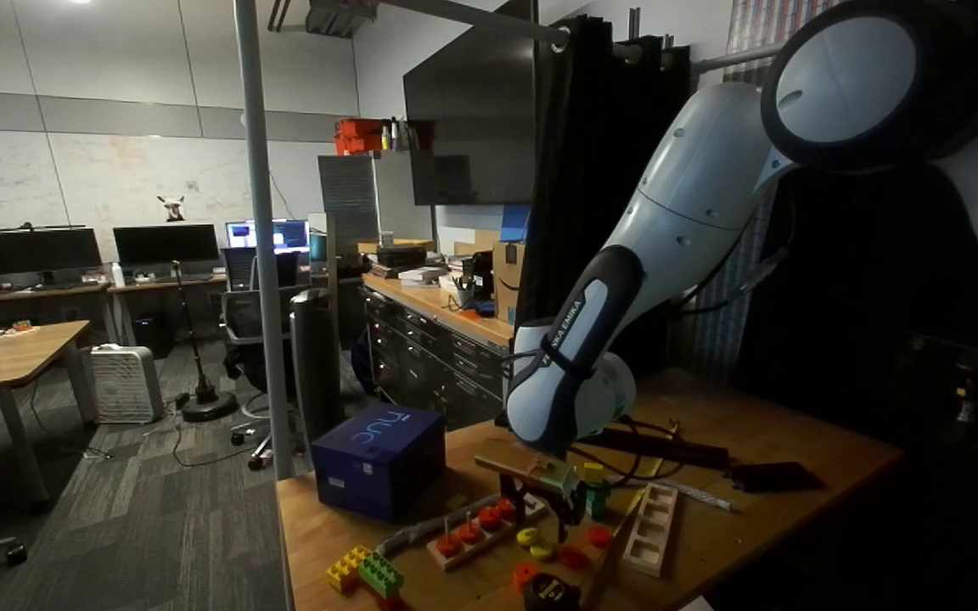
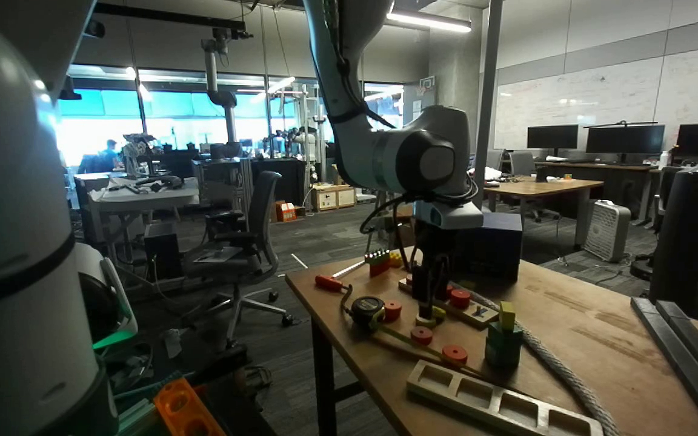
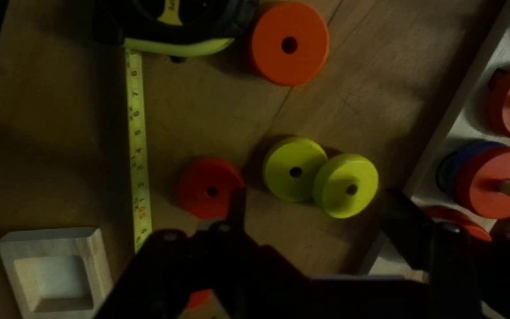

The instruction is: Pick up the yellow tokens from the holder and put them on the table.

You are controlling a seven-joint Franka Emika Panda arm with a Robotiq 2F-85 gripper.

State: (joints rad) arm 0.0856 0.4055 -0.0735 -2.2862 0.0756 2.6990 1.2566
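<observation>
Tbl (image 2: 628, 363): 2 yel. tokens (image 3: 289, 185), touching; 3 loose red pcs. (image 2: 422, 333) Jaws spread apart.

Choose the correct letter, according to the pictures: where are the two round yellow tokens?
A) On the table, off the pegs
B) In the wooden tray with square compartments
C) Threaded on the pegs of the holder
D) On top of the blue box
A: in the wrist view the yellow tokens lie on the table, apart from the pegged holder.
</observation>
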